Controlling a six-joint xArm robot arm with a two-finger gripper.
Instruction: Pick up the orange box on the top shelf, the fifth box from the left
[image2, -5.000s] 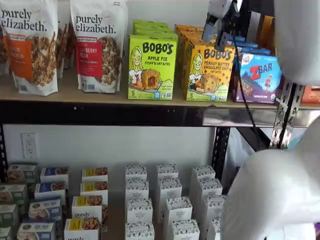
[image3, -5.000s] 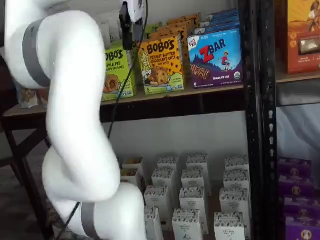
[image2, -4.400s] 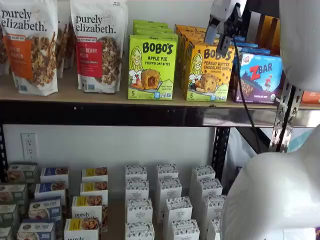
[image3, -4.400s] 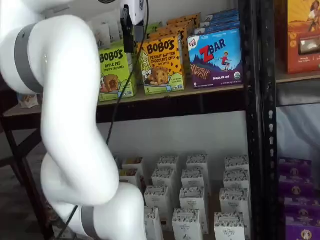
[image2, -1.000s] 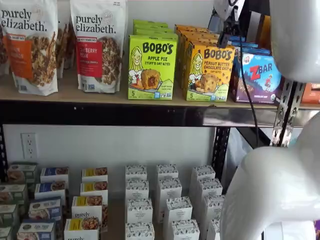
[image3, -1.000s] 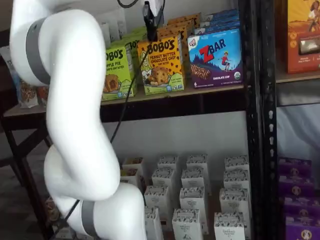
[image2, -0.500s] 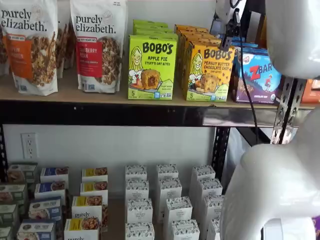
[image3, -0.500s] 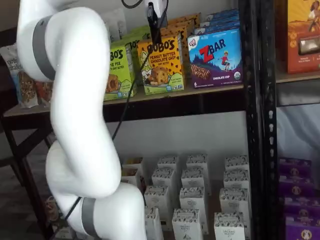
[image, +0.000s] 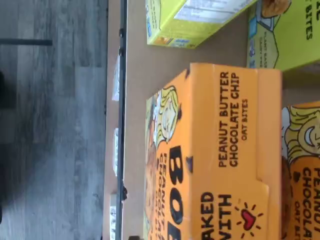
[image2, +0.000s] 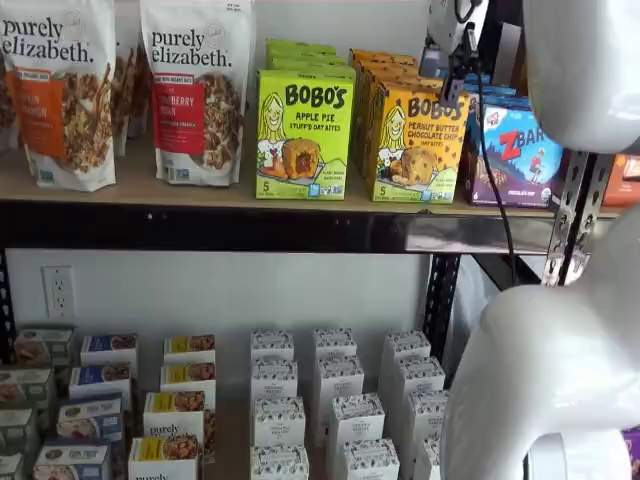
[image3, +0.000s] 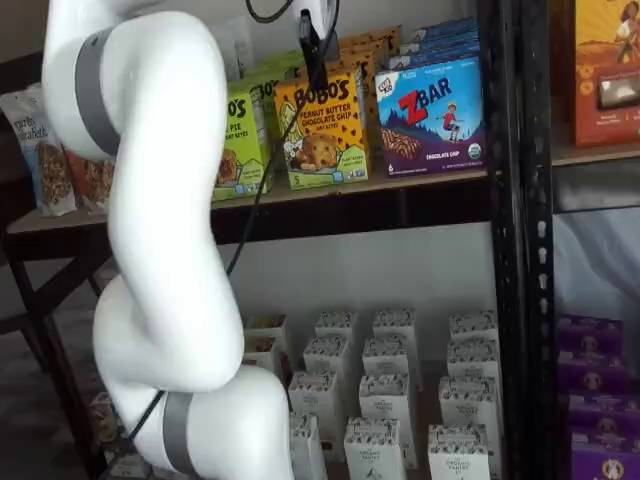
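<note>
The top shelf (image2: 200, 190) runs below the end effector (image3: 312, 55) – bare board shows along its front edge. The orange box (image2: 418, 143) stands upright just under the end effector, green box (image2: 304, 133) and ZBar box (image3: 432, 117) close on either side. Its jaws are spread wide, holding nothing.

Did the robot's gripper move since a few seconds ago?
Yes. In a shelf view the gripper has shifted right, from beside the green box to above the orange box.

Top shelf (image2: 200, 195) — two granola bags (image2: 195, 90), one blue-purple box (image2: 520, 155) in front.
</note>
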